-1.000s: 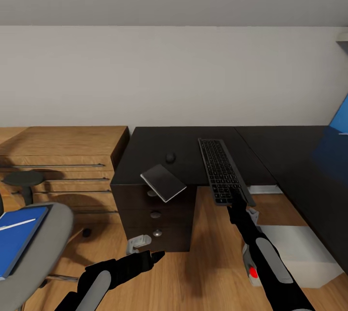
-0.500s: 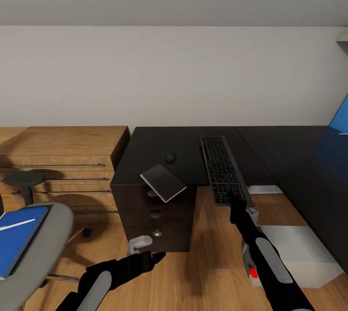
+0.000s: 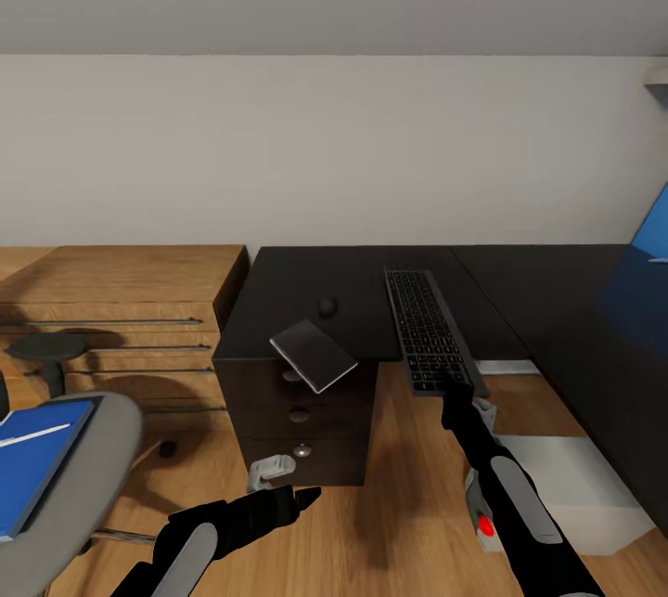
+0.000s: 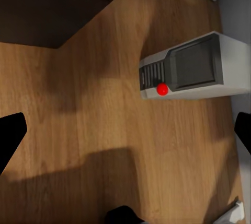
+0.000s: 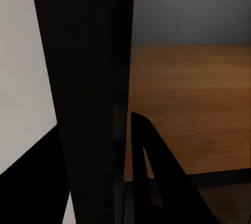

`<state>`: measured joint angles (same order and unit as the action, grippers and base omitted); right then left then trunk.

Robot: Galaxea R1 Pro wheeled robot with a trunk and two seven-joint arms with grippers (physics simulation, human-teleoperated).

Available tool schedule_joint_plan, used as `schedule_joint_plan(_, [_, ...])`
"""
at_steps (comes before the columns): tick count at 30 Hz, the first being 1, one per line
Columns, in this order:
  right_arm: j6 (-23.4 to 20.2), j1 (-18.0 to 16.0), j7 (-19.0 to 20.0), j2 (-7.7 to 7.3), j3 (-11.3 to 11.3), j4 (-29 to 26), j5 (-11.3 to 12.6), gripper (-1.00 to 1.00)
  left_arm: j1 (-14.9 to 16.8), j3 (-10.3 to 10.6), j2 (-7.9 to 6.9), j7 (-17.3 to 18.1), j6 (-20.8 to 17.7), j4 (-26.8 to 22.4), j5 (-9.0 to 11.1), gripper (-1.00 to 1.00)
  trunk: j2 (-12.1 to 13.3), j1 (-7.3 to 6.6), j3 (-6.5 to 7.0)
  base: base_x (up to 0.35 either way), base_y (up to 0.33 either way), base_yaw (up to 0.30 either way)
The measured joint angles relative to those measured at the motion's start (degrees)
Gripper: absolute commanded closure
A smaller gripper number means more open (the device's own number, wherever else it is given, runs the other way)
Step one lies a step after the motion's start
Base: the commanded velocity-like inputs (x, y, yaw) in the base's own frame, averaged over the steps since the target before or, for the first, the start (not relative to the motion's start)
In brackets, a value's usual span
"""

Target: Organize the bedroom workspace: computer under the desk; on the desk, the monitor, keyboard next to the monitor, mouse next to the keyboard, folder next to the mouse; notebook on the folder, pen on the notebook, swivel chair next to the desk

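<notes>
The slim black keyboard [image 3: 425, 328] lies on the black desk [image 3: 297, 286], its near end hanging past the front edge. My right gripper [image 3: 456, 390] is shut on that near end; in the right wrist view a dark slab stands against one finger [image 5: 151, 172]. The small black mouse [image 3: 327, 305] sits left of it. The grey notebook [image 3: 313, 354] overhangs the desk edge above the drawers. The blue folder [image 3: 32, 458], with a thin white stick on it, rests on the swivel chair [image 3: 97, 472] at far left. My left gripper [image 3: 304, 493] [image 4: 125, 135] hangs open over the floor near the grey computer [image 4: 193, 67] [image 3: 575, 486]. The monitor is partly in view at the right edge.
A low light-wood cabinet [image 3: 121, 300] stands left of the desk. The dark drawer unit [image 3: 299, 421] with round knobs sits under the desk's left end. The pale piece just above my left gripper is part of the gripper itself. The monitor's blue screen [image 3: 654, 230] shows at the right edge.
The keyboard has straightened a little, its far end swinging right while my right gripper holds the near end. The head view has tipped slightly. The left arm has barely shifted.
</notes>
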<state>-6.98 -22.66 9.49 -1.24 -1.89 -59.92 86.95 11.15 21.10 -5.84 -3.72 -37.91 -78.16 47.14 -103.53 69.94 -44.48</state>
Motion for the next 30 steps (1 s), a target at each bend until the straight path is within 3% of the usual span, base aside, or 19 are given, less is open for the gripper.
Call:
schedule_joint_plan(12, [0.0, 0.0, 0.1, -0.03, 0.0, -1.3, -0.2, 1.00, 0.0, 0.0, 0.00, -0.2, 0.4, 0.0, -0.2, -1.00, 4.8, -2.64, 2.15, 0.000, 0.000, 0.000])
schedule_joint_plan(19, [0.0, 0.3, -0.2, -0.09, 0.0, -7.2, -0.2, 1.00, 0.0, 0.1, 0.11, -0.3, 0.2, 1.0, -0.2, -1.00, 7.6, -4.17, 3.41, 0.000, 0.000, 0.000])
schedule_joint_plan(24, [0.0, 0.4, -0.7, -0.14, -0.1, -7.7, -0.2, 1.00, 0.0, 0.1, 0.15, -0.3, -0.1, 1.2, -0.2, -1.00, 9.6, -5.27, 4.31, -0.010, -0.001, 0.000])
schedule_joint_plan(30, [-0.1, 0.4, -2.2, -0.17, -0.1, -7.8, -0.2, 1.00, 0.0, 0.2, 0.19, -0.2, -0.1, 1.2, -0.2, -1.00, 12.0, -6.56, 5.38, -0.271, -0.033, 0.000])
